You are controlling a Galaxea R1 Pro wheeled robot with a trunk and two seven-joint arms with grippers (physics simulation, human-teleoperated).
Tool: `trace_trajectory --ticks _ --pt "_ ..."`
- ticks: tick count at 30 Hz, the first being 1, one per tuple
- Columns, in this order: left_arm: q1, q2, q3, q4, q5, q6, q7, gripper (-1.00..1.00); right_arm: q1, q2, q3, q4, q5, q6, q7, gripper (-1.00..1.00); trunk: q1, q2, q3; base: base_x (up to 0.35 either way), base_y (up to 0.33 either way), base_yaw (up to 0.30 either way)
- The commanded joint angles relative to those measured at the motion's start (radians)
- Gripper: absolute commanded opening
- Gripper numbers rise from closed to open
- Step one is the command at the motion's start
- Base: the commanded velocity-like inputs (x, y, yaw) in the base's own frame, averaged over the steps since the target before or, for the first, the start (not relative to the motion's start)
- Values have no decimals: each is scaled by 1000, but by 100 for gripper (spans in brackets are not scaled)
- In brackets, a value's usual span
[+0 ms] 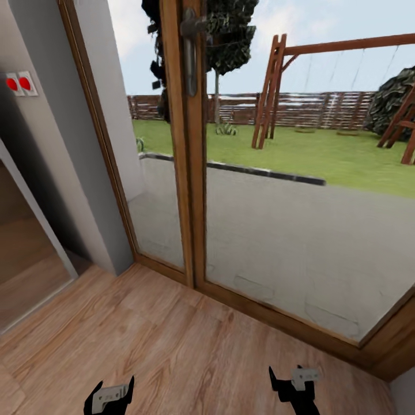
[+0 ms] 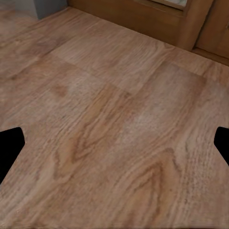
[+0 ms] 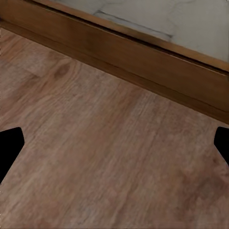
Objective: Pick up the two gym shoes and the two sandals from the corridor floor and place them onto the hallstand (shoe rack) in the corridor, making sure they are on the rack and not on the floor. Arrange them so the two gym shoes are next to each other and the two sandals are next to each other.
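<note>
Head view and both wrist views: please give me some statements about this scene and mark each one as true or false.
1. The robot faces a glass door with a wooden frame. True.
2. A swing set stands on the lawn outside. True.
3. The left gripper holds a sneaker. False: its fingers are spread wide apart with only bare wooden floor between them.
4. The two buttons on the wall switch are blue. False: they are red.
5. The right gripper is open above the wooden floor. True.
6. The floor inside is grey tile. False: it is brown wood-grain planks.
</note>
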Motion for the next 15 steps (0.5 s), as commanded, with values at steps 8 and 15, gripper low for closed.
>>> trace_trajectory --ticks 8,15 --pt "-1 -1 10 3 29 -1 -4 100 0 1 -8 9 10 -1 -22 100 0 0 -1 0 0 274" --pt "-1 1 8 3 86 -1 67 100 0 1 -8 10 11 -1 -24 100 0 0 -1 0 0 274"
